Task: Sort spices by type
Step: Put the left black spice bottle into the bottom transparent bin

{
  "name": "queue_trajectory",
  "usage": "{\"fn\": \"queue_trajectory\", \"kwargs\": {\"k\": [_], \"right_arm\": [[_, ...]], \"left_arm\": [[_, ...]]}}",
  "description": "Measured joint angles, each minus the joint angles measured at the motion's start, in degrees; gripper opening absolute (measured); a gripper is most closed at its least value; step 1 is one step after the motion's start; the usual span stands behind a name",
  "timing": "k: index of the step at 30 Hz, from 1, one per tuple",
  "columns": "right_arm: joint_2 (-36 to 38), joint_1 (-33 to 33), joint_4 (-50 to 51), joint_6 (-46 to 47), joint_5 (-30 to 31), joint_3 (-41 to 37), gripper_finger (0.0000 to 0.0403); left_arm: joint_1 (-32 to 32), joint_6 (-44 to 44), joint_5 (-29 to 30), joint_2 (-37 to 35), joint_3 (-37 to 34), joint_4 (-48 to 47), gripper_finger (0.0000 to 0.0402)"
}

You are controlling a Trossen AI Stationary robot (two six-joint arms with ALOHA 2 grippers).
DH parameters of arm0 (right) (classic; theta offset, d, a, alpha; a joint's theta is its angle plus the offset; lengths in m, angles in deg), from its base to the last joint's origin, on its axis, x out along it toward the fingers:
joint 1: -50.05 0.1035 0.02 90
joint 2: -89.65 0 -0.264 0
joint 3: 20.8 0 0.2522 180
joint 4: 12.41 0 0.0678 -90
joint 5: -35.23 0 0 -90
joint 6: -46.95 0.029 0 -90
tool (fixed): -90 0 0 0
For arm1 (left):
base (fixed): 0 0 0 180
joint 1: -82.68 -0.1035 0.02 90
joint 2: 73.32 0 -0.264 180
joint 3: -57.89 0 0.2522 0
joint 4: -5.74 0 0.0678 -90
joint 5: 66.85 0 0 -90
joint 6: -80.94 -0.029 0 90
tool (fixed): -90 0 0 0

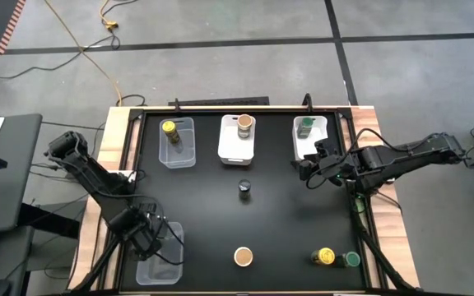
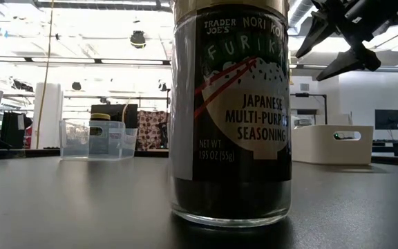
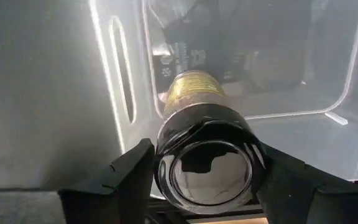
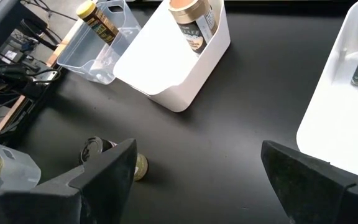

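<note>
My left gripper (image 1: 142,234) points down into a clear bin (image 1: 161,265) at the table's near left, shut on a gold-lidded spice jar (image 3: 194,93). My right gripper (image 1: 311,168) hangs open above the table's right side, holding nothing. On the bare table stand a dark-topped jar (image 1: 244,191), a tan-topped jar (image 1: 243,257), a yellow-topped jar (image 1: 325,256) and a green-topped jar (image 1: 351,260). At the far edge, a yellow-topped jar (image 1: 169,129) leans in a clear bin, a tan-topped jar (image 1: 244,123) stands in a white bin, and a green-topped jar (image 1: 304,126) sits in another white bin. My left gripper pinches the jar's dark glossy base (image 3: 166,146) between its two fingers, one on each side. The fingers come from above, pointing down. The jar hangs lid down, slightly tilted, its lower end inside the clear bin (image 3: 120,81). Whether it rests on the bin's floor I cannot tell.
Three bins line the far edge: clear (image 1: 177,152), white (image 1: 235,150) and white (image 1: 318,141). The raised table rim (image 1: 130,140) runs around the black top. The tan-topped jar (image 2: 230,117) fills the low view's middle. Bare black surface lies mid-table.
</note>
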Motion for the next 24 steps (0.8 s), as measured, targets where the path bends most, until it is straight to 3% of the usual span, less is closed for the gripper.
{"fn": "queue_trajectory", "kwargs": {"k": [19, 24], "right_arm": [[0.0, 0.0, 0.0, 0.0, 0.0, 0.0, 0.0372], [0.0, 0.0, 0.0, 0.0, 0.0, 0.0, 0.0372]], "left_arm": [[-1.0, 0.7, -1.1, 0.0, 0.0, 1.2, 0.0241], [-1.0, 1.1, -1.0, 0.0, 0.0, 1.2, 0.0258]]}}
